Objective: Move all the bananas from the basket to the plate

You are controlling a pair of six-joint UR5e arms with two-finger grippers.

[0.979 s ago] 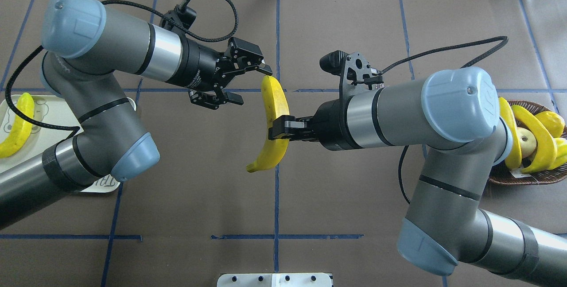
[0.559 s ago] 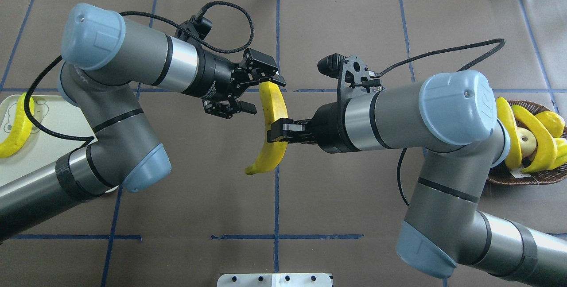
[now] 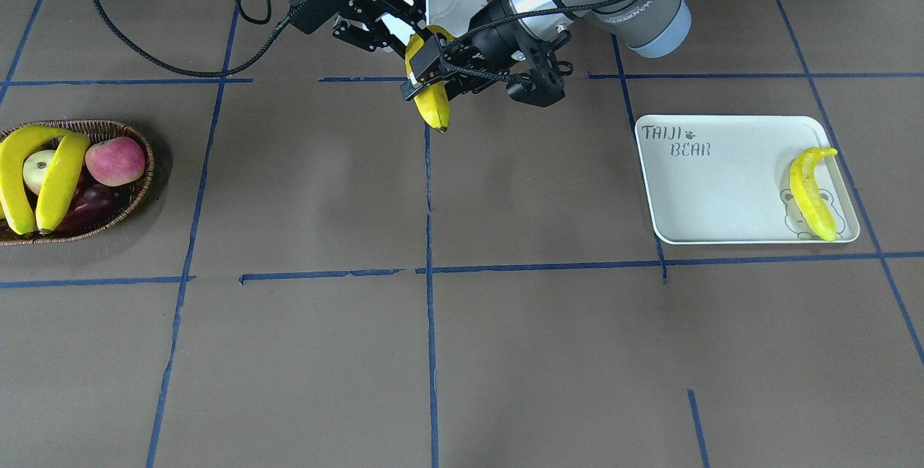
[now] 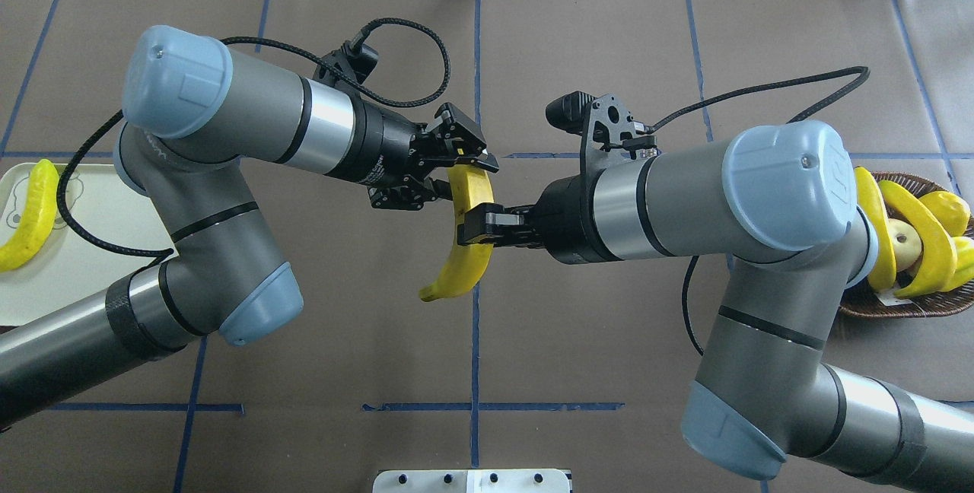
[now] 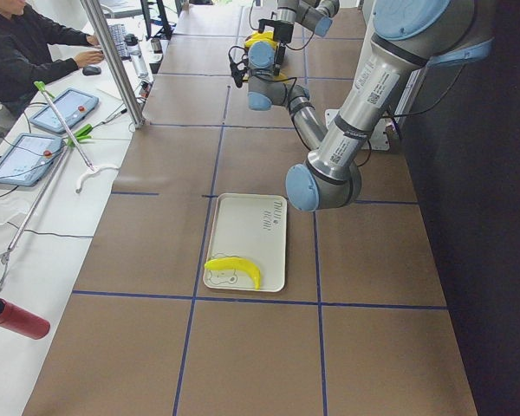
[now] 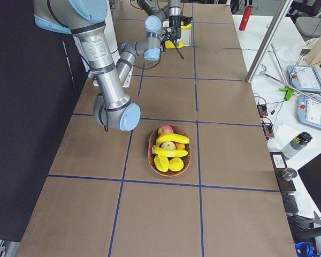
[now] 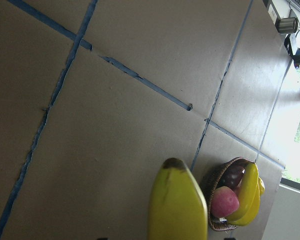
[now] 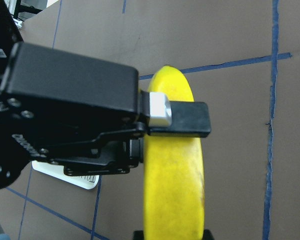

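My right gripper is shut on the middle of a yellow banana held above the table's centre. My left gripper is open, with a finger on either side of that banana's far end. In the left wrist view the banana's brown tip pokes out ahead. A second banana lies on the white plate at my left. The wicker basket at my right holds two more bananas.
A pink-red apple, a pale apple and a dark red fruit also sit in the basket. A person works at a side table with tablets. A white mounting plate sits at the near table edge.
My left arm has swung right and nearer, bringing its open fingers around the banana's far end. The right gripper and banana have barely moved.
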